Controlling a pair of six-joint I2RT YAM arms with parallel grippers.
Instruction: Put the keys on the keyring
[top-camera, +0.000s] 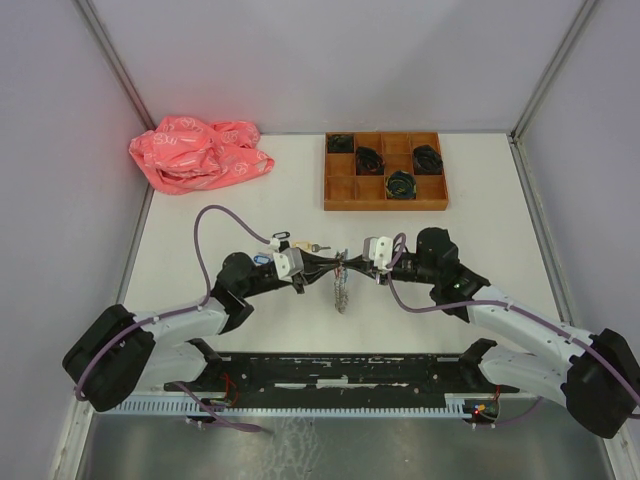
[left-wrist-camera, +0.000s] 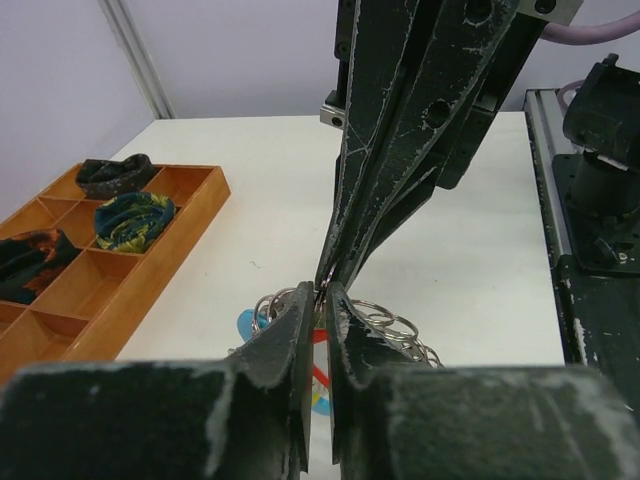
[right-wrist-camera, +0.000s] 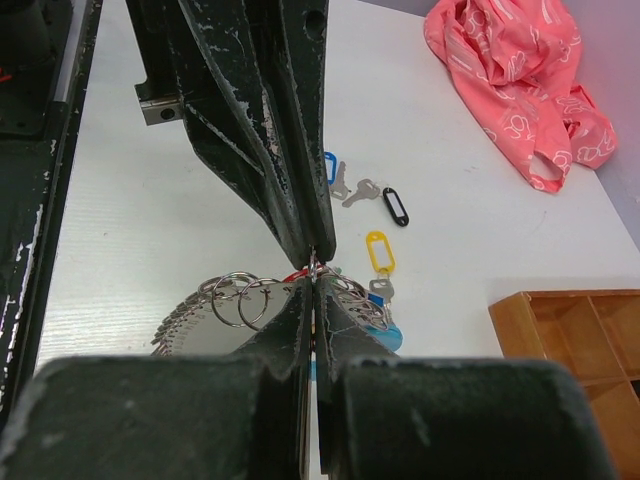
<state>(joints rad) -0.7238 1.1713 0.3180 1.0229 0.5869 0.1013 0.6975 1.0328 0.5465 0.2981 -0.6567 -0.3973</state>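
Left claw (left-wrist-camera: 320, 305) and right claw (right-wrist-camera: 313, 290) pinch the keyring (right-wrist-camera: 235, 298) tip to tip, likely opening it; next, threading a far key (right-wrist-camera: 358, 190).

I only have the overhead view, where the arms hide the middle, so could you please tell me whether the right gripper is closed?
Observer: Yes, the right gripper is shut, its tips at a thin ring of the keyring.
Operator: Thank you; and the other one?
Observer: The left gripper shows a narrow gap between its fingers; whether it grips, I cannot tell.
Operator: And what lies unthreaded?
Observer: Three keys lie apart from the keyring, one tagged blue, one black, one yellow.
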